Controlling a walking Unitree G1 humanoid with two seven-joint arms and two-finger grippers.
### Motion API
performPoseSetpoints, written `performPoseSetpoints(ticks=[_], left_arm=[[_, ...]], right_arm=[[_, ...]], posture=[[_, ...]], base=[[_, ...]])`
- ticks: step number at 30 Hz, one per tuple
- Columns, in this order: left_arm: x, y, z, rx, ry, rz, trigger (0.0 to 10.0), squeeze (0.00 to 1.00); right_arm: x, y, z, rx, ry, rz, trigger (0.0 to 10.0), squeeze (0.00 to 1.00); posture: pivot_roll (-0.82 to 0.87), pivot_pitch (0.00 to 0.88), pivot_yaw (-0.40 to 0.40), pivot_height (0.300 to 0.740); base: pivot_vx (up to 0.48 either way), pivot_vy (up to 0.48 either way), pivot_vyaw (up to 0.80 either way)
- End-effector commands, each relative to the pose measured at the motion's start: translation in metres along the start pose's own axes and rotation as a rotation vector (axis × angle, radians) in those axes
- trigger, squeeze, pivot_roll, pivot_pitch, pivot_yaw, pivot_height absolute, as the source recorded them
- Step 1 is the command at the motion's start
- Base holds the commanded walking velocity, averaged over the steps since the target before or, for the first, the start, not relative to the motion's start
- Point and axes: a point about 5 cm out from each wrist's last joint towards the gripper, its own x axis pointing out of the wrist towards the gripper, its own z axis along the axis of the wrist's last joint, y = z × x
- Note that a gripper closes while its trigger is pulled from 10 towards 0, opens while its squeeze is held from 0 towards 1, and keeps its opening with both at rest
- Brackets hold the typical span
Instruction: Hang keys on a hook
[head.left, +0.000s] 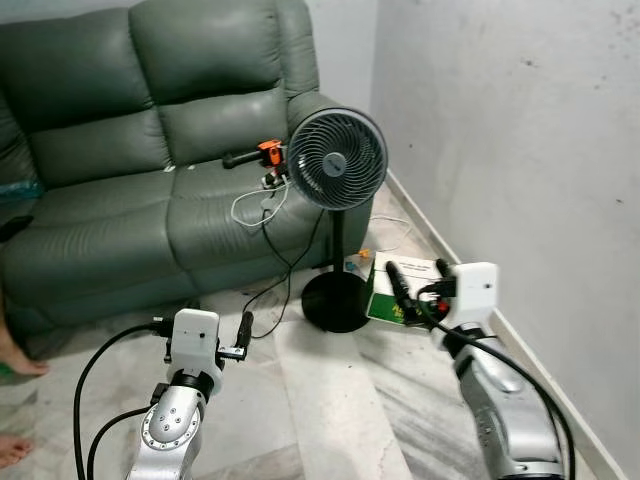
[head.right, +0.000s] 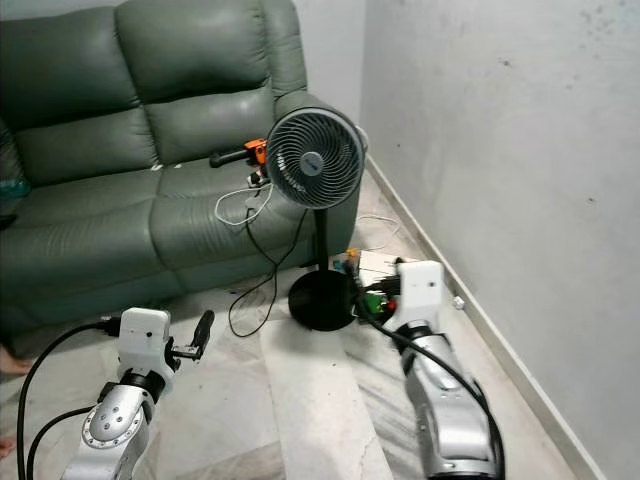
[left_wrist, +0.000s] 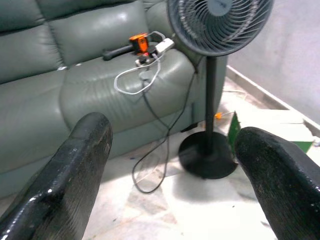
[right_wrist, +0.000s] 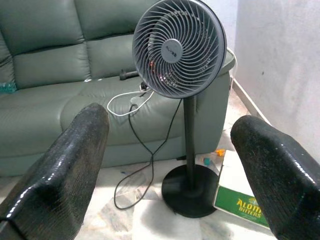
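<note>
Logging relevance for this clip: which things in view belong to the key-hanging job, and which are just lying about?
Job: left gripper and right gripper, both open and holding nothing; I can make out no keys or hook.

Lying about: sofa, standing fan, orange and black tool on the seat, white cable, green and white box on the floor.

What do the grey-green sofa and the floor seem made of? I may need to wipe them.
Grey-green sofa: leather or faux leather, judging by its soft sheen and creases. Floor: polished, marble-like stone tiles, pale with veining and visible joints.
</note>
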Motion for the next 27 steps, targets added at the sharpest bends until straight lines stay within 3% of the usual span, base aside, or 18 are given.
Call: performPoseSetpoints(ticks=[1, 8, 27], left_arm=[[0.001, 0.005, 0.0, -0.015, 0.011, 0.031, 10.0, 0.0], [0.002, 0.006, -0.001, -0.018, 0.017, 0.034, 10.0, 0.0], [0.002, 0.008, -0.001, -0.026, 0.026, 0.047, 10.0, 0.0]], right_arm=[[0.0, 0.001, 0.003, -0.012, -0.019, 0.005, 10.0, 0.0], [-0.003, -0.01, 0.001, -0.012, -0.008, -0.033, 10.0, 0.0], [-0.005, -0.012, -0.001, -0.019, 0.003, -0.04, 10.0, 0.0]], posture=[[-0.04, 0.0, 0.071, 0.74], [-0.04, 0.0, 0.069, 0.74], [-0.03, 0.0, 0.059, 0.74]], base=[[0.0, 0.0, -0.8], [0.0, 0.0, -0.8], [0.0, 0.0, -0.8]])
